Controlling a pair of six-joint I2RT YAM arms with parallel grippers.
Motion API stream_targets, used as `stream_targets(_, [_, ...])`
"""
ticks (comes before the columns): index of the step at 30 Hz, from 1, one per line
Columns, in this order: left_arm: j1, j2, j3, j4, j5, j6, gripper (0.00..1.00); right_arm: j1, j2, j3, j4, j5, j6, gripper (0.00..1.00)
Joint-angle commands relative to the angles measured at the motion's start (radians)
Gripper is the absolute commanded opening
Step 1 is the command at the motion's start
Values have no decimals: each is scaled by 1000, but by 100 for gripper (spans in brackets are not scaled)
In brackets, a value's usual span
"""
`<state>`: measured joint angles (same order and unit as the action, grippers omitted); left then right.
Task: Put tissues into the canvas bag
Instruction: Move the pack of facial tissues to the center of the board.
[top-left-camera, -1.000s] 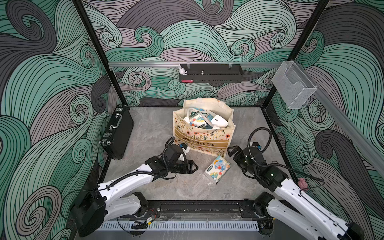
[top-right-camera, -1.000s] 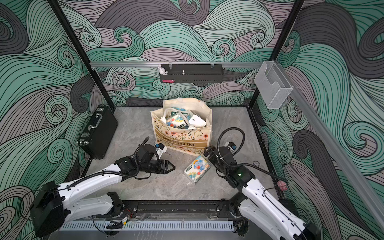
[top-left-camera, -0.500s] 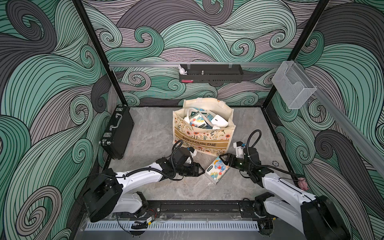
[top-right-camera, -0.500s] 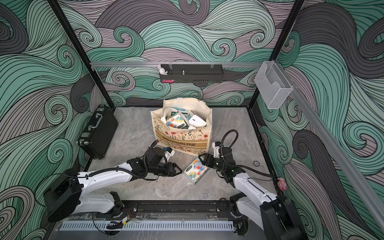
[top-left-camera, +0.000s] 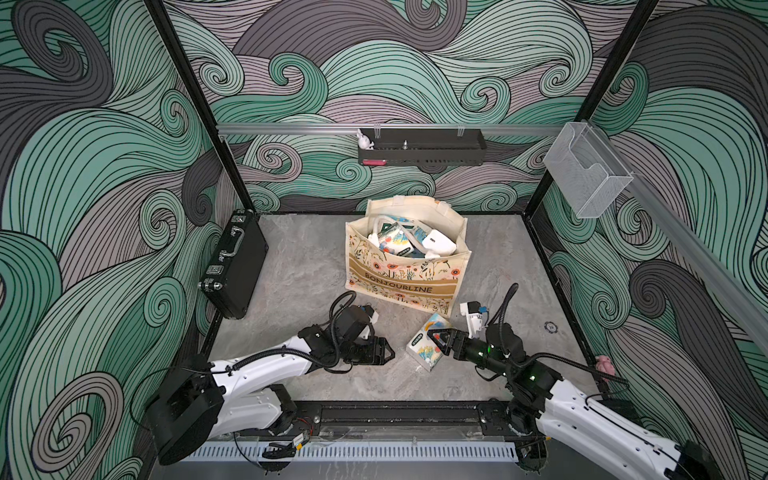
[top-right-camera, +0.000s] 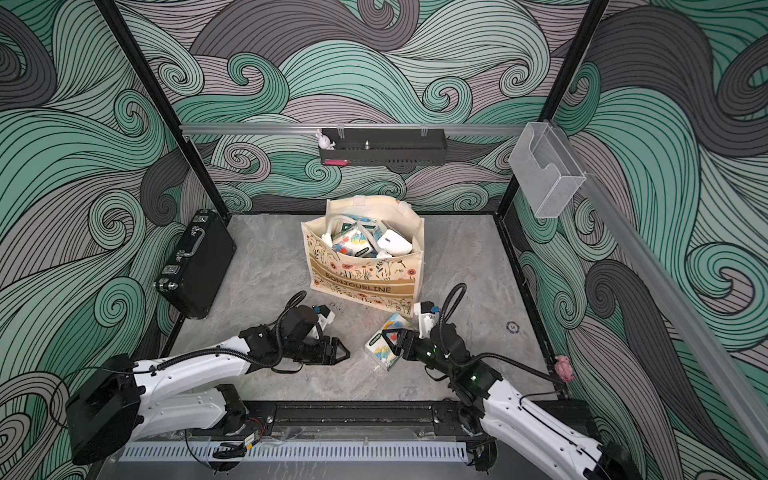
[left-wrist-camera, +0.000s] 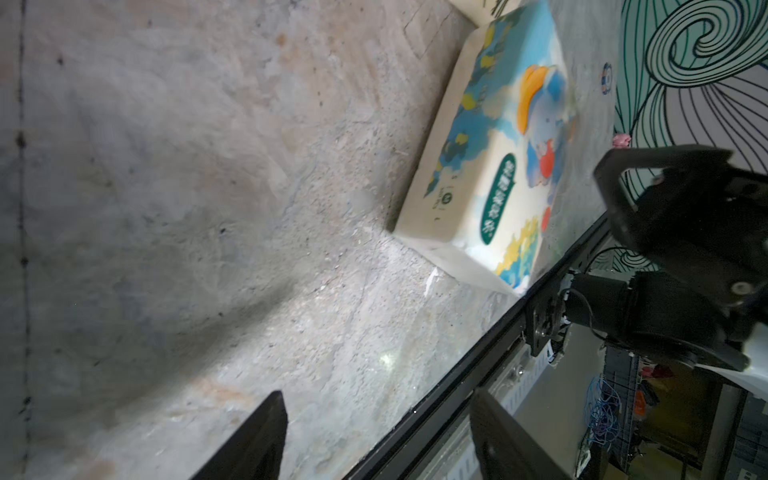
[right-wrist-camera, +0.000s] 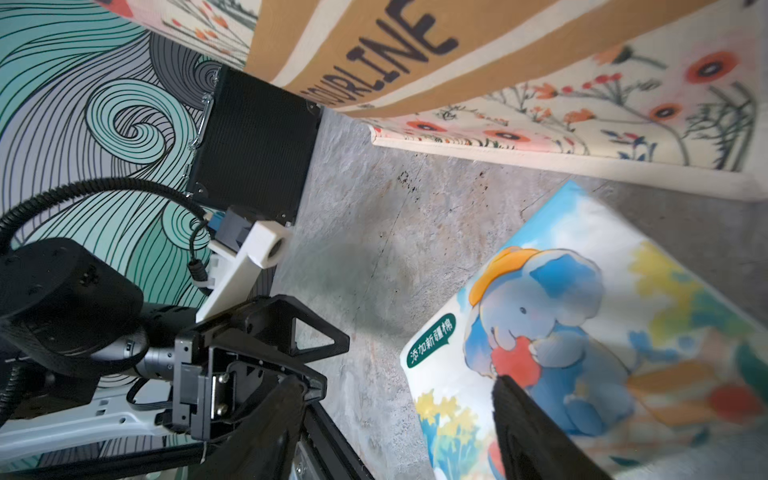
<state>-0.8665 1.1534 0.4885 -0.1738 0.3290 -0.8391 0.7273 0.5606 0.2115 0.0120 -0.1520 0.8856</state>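
The canvas bag (top-left-camera: 405, 286) stands upright mid-table, cream with orange flowers and a tan lettered band, and several tissues (top-left-camera: 394, 242) lie inside its open top. One light blue elephant-print tissue pack (top-left-camera: 424, 347) lies flat on the floor just in front of the bag's right corner; it also shows in the wrist views (left-wrist-camera: 494, 166) (right-wrist-camera: 582, 332). My right gripper (top-left-camera: 434, 341) (right-wrist-camera: 397, 382) is low over this pack, jaws open. One of its fingers (right-wrist-camera: 523, 419) lies over the pack's printed face; the second is off its edge. My left gripper (top-left-camera: 388, 352) (left-wrist-camera: 378, 397) is open and empty, a short way left of the pack.
A black briefcase (top-left-camera: 232, 266) leans at the left wall. On the back wall hangs a black shelf (top-left-camera: 419, 148), and a clear holder (top-left-camera: 586, 174) is on the right wall. A small chip (top-left-camera: 551, 327) and a pink toy (top-left-camera: 603, 365) lie to the right. The black base rail (top-left-camera: 395, 415) runs along the front.
My right gripper has come down and leftward from beside the bag onto the floor pack. The left arm has come down and a little toward the front, no nearer the pack. The pack has barely moved.
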Motion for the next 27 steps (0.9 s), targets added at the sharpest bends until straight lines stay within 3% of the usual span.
stream_targets(1, [-4, -21, -18, 11, -6, -39, 72, -69, -27, 88, -185, 123, -125, 76])
stream_targets(6, [-6, -11, -12, 30, 7, -48, 72, -391, 166, 66, -51, -167, -195, 76])
stream_targets(12, [-6, -9, -11, 35, 11, -53, 72, -420, 424, 64, 140, -299, -213, 78])
stream_targets(15, [-6, -10, -16, 37, 10, -54, 72, -338, 452, 23, 207, -315, -121, 76])
stream_targets(21, [-6, 22, -18, 52, 9, -52, 73, 147, 250, -25, 150, 54, 213, 77])
stream_targets(23, [-6, 29, -20, 59, 9, -54, 73, 184, 187, -5, 90, 106, 221, 78])
stream_targets(27, [-4, 31, -14, 42, -12, -48, 74, 146, 128, -1, 8, 144, 170, 79])
